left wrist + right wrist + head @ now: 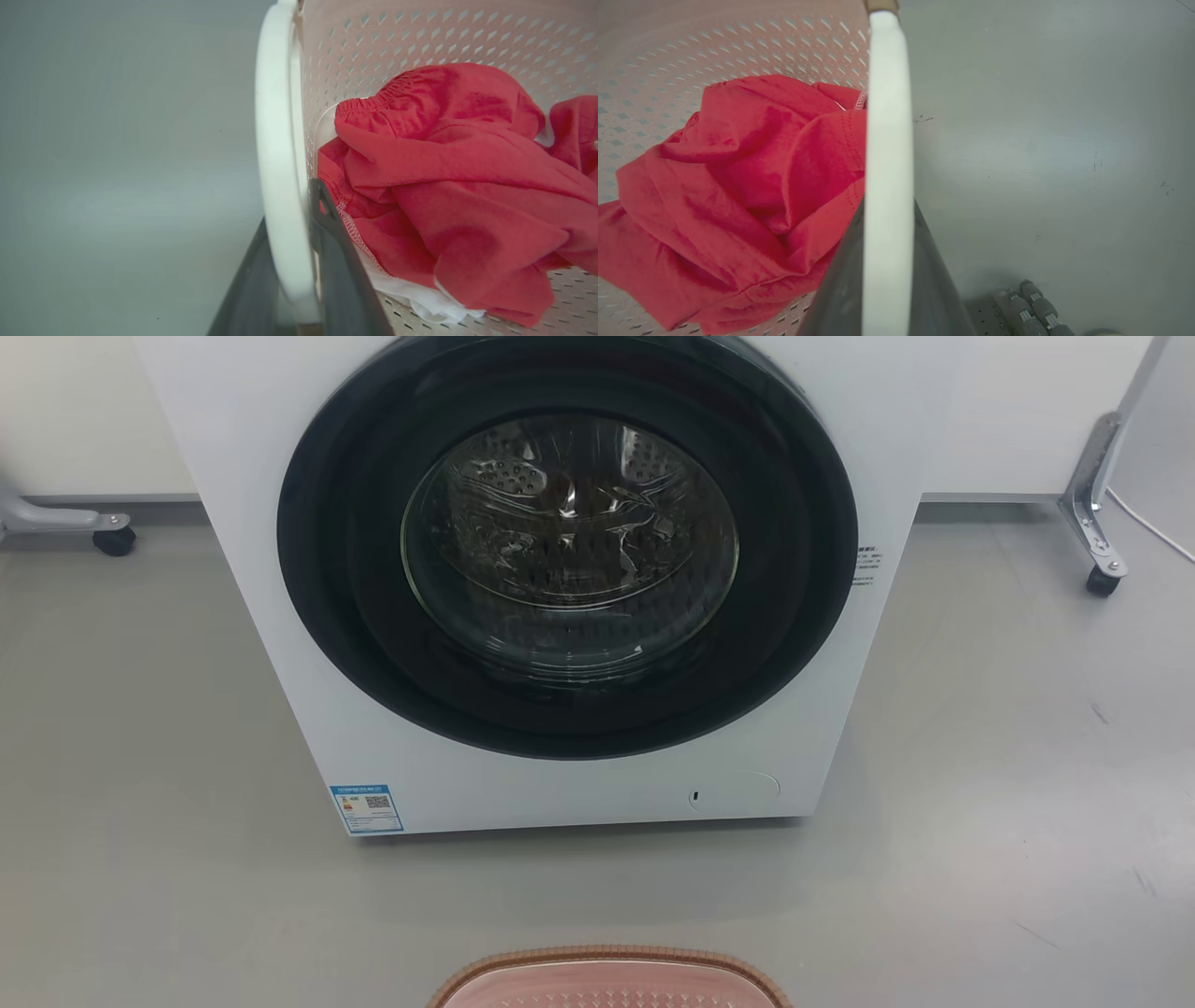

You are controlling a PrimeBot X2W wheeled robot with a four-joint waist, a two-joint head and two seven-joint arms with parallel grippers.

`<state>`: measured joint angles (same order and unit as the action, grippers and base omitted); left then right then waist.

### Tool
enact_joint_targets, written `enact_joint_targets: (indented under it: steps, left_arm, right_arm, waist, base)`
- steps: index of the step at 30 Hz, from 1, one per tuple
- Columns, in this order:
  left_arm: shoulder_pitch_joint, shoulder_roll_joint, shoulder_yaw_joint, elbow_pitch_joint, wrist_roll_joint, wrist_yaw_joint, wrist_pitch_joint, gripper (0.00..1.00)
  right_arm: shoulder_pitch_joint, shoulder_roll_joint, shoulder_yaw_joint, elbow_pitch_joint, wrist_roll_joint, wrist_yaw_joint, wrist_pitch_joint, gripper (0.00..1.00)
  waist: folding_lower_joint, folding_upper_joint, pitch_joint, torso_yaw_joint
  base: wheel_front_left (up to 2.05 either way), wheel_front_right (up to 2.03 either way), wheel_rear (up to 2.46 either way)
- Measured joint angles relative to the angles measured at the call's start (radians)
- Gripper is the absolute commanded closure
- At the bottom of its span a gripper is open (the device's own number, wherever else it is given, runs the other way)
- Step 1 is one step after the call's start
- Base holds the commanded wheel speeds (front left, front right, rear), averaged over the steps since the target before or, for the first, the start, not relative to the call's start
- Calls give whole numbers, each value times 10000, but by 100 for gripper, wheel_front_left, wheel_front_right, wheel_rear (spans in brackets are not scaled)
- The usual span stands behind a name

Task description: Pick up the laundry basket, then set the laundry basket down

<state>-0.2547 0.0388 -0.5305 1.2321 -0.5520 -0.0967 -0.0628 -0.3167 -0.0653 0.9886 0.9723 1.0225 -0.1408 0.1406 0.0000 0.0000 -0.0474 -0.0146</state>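
The laundry basket point(611, 980) shows its brown woven-look rim at the bottom middle of the head view, on the near side of the floor from the washer. In the left wrist view my left gripper point(289, 205) is shut on the basket's white side handle point(278, 140), one dark finger on each side of it. My right gripper point(889, 203) grips the other white handle point(887, 116) the same way. Inside the pale pink perforated wall point(420, 32) lies a crumpled red garment point(458, 177) over a bit of white cloth point(420, 298). Whether the basket touches the floor I cannot tell.
A white front-loading washing machine point(523, 789) stands straight ahead with its round dark door point(569, 541) closed. Castered frame legs stand at the far left point(112, 537) and far right point(1102, 574). Grey floor point(980, 859) surrounds the basket; grey rollers point(1031, 303) sit low beside it.
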Motion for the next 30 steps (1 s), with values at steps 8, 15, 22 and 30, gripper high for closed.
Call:
enact_joint_targets:
  steps: [8,15,22,30]
  left_arm:
    - [95,8,-69,-2,-31,13,10,100]
    - [139,12,-163,-2,-79,13,10,100]
    - [139,13,-238,-2,-100,52,10,100]
    - [139,13,-297,-2,-134,79,10,100]
  right_arm:
    - [0,-8,240,13,224,-2,-12,100]
    - [-3,-10,405,81,443,-2,-71,100]
    - [-15,-10,560,134,545,-2,-127,100]
    - [-22,-10,704,176,700,-2,-203,100]
  waist:
    - [0,0,-29,-33]
    - [0,0,-13,-67]
    - [0,0,3,-105]
    - [0,0,21,-125]
  base:
    - [0,0,0]
    - [0,0,0]
    - [0,0,0]
    - [0,0,0]
